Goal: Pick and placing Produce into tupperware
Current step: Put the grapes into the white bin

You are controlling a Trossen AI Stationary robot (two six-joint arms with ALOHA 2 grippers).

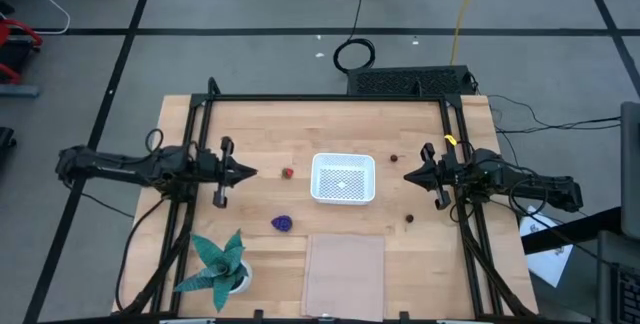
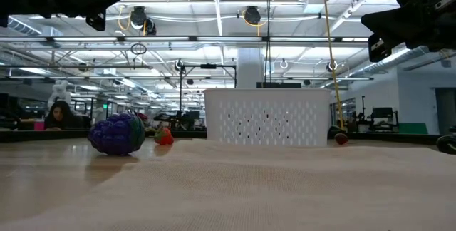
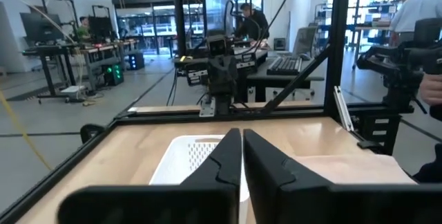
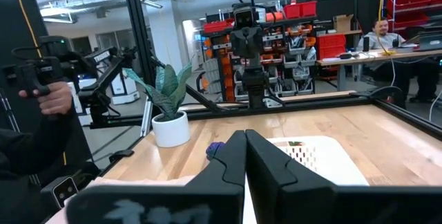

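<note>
produce: purple toy berry (image 1: 283,224), red piece (image 1: 288,173) just ahead of the left gripper (image 1: 246,173) – tiny, light, likely roll; pinch across the middle | white mesh tupperware (image 1: 343,179) between grippers, empty | left and right gripper (image 1: 411,176) – fingers pressed together, raised, level, facing each other

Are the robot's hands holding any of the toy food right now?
No. The left hand and right hand are both shut on nothing, up off the table. The purple toy and red piece lie untouched on the wood.
</note>
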